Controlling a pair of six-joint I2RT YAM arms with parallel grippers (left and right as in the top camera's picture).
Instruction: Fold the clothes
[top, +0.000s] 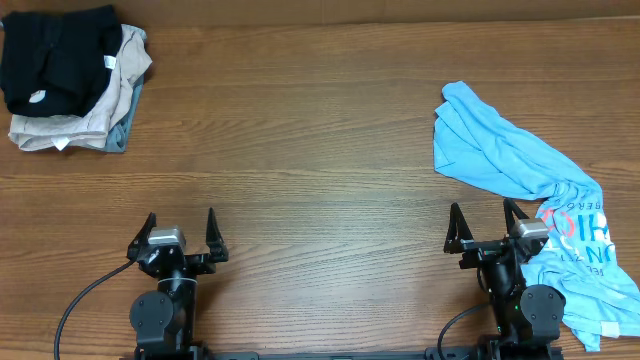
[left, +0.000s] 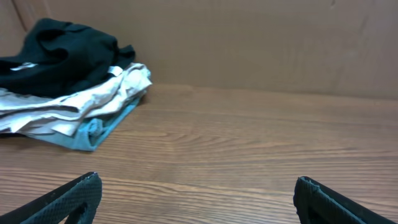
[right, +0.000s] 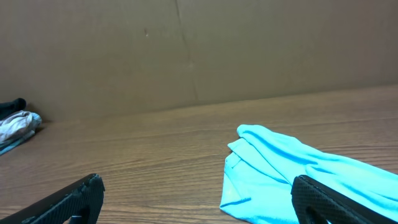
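Observation:
A light sky-blue T-shirt (top: 510, 160) with white and red-orange lettering lies crumpled along the table's right side, running down past the right arm. It also shows in the right wrist view (right: 292, 168). My right gripper (top: 487, 218) is open and empty, just left of the shirt's lower part; its jaws (right: 199, 196) frame bare wood and the shirt's edge. My left gripper (top: 180, 228) is open and empty at the front left, far from the shirt; its jaws (left: 198, 199) show over bare wood.
A pile of folded garments sits at the back left: a black one (top: 55, 55) on top of beige (top: 95, 110) and grey-blue ones. The pile also shows in the left wrist view (left: 68, 81). A brown cardboard wall (right: 186, 50) backs the table.

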